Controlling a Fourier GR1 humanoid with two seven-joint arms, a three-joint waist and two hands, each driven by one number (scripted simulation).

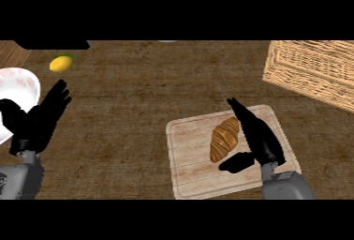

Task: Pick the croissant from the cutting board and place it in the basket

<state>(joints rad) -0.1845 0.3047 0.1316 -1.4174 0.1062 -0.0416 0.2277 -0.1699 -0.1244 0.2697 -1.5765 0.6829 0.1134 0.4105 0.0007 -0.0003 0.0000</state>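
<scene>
Croissant point(224, 139) lies on cutting board point(197, 173), lower right of frame. Right robot hand point(259, 140) just beside it, fingers straight, thumb spread, holding nothing. Basket point(311, 70) upper right. Left robot hand point(38, 119) spread, resting at left edge.

The croissant point(224, 139) lay on the cutting board point(195, 173) at the counter's point(152, 93) near right. The basket point(314, 70) stood behind the board, at the far right. A plate point(17, 84) sat at the left edge, a lemon point(62, 63) just behind it.
</scene>
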